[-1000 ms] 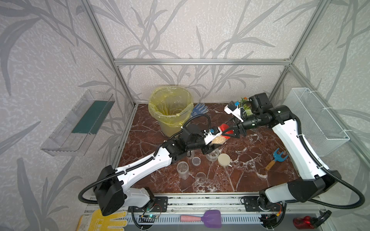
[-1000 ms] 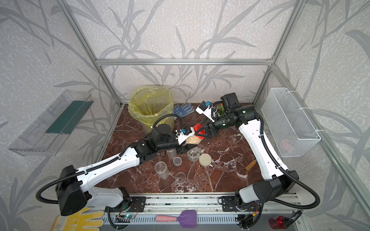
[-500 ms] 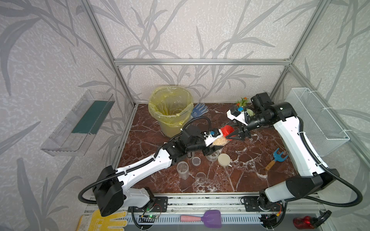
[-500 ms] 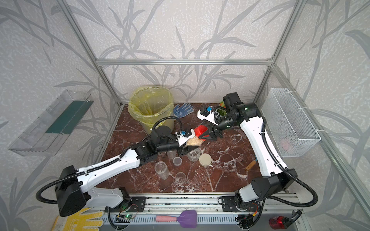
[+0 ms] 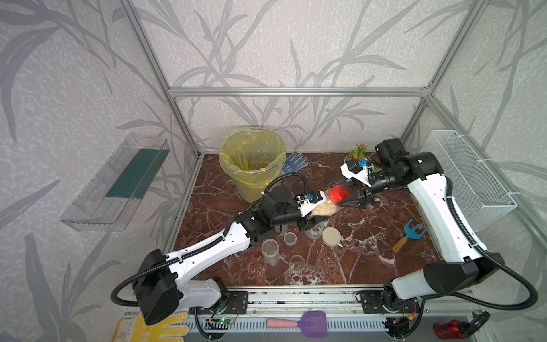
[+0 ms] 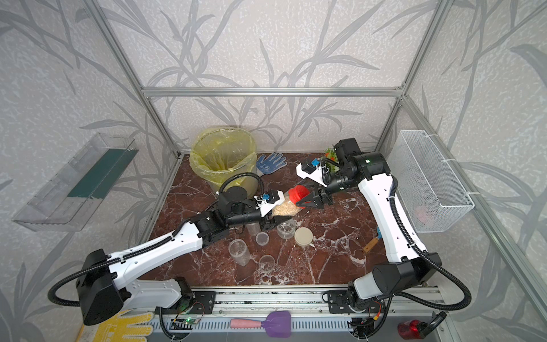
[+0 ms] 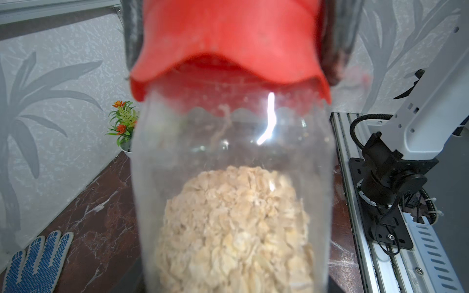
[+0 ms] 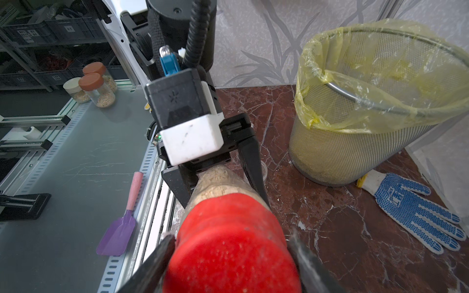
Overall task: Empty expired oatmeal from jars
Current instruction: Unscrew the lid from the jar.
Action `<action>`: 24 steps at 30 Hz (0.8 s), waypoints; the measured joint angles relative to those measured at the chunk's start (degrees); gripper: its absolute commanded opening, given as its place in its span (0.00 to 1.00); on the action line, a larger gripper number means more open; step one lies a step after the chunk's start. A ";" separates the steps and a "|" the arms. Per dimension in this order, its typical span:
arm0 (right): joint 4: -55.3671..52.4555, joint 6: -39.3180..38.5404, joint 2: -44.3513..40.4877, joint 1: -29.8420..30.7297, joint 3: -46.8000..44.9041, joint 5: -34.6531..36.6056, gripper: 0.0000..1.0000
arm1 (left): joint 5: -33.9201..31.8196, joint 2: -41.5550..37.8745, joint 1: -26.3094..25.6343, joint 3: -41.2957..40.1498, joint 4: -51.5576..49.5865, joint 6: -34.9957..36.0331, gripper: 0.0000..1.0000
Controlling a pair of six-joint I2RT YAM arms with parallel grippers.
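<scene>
Holding the jar [image 5: 324, 208] around its middle, the left fingers [image 8: 250, 162] squeezed; it looked light and slippery. The right fingers [image 8: 152, 263] pinched its red cap [image 5: 338, 194].

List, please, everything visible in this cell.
red-capped jar: one, clear, oatmeal inside, held above table centre
open jars and loose lids: several, clear, one lid beige, table front-centre
bucket: one, yellow liner, back left
dotted glove: one, white-blue, beside bucket
potted plant: one, green-orange, back right
toy rake: one, blue, table's right
scoop: one, purple, pink handle, front, off table
yellow glove: one, front left, off table
wire basket: one, white, right wall
clear tray: one, left wall
left pincer: shut on jar body
right pincer: shut on red cap
</scene>
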 measured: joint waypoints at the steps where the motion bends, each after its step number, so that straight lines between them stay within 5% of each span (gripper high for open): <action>1: 1.14 0.81 -0.66 0.00 -1.38 -0.20 0.30 | 0.48 0.00 0.04 0.00 -0.55 -0.04 0.00; 5: 5.64 4.20 -3.82 0.48 -6.95 -0.68 0.52 | 1.95 0.00 0.09 0.04 -2.34 -0.02 0.00; 24: 14.47 18.32 -7.54 1.49 -14.40 3.56 0.93 | 1.55 -1.55 2.54 0.98 -7.76 -2.12 0.00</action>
